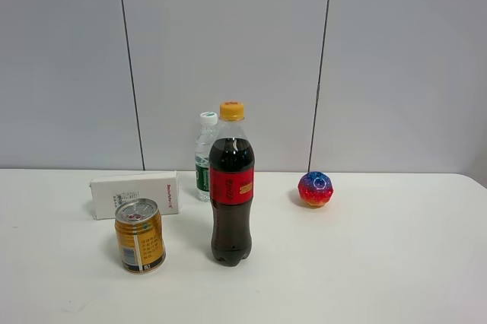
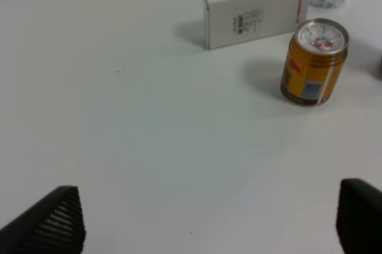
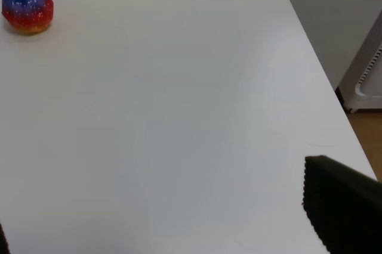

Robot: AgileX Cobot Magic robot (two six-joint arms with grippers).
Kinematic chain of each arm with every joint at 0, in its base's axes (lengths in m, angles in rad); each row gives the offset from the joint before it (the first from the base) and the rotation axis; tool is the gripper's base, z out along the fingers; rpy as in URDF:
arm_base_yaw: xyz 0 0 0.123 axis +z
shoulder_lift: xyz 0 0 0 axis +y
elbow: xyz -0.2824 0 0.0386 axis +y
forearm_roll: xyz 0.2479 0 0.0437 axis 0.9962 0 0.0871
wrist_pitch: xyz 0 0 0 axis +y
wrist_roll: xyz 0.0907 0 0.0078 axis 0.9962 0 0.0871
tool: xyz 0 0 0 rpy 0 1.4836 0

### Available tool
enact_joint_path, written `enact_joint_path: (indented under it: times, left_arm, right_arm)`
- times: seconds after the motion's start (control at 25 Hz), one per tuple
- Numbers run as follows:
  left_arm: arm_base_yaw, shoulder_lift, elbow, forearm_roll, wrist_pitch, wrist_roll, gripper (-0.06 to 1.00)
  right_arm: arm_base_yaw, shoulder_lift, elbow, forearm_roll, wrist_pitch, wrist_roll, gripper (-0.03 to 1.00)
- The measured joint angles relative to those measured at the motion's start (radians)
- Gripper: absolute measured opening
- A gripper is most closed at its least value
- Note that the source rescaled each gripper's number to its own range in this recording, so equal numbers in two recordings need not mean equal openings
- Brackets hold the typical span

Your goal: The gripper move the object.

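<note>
The object, a short gold-orange can (image 1: 140,236) with a silver pull-tab top, stands upright on the white table left of the cola bottle. In the left wrist view the can (image 2: 314,63) is well ahead of my left gripper (image 2: 212,209), off to one side. That gripper's black fingertips (image 2: 59,218) stand wide apart with only bare table between them. My right gripper (image 3: 170,221) is also open over bare table, with one black finger (image 3: 340,203) showing and a sliver of the other at the frame's edge. Neither gripper appears in the exterior high view.
A tall cola bottle (image 1: 231,185) stands right of the can, with a clear water bottle (image 1: 204,157) behind it. A white box (image 1: 135,194) lies behind the can. A red-blue ball (image 1: 315,189) sits to the right. The table's right edge (image 3: 310,57) is close to the right gripper.
</note>
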Motion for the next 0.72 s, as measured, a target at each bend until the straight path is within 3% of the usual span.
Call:
enact_joint_path:
  times: [0.72]
  left_arm:
    - [0.000,0.000,0.000,0.001,0.000,0.000,0.51]
  right_arm:
    - [0.000,0.000,0.000,0.000,0.000,0.000,1.00]
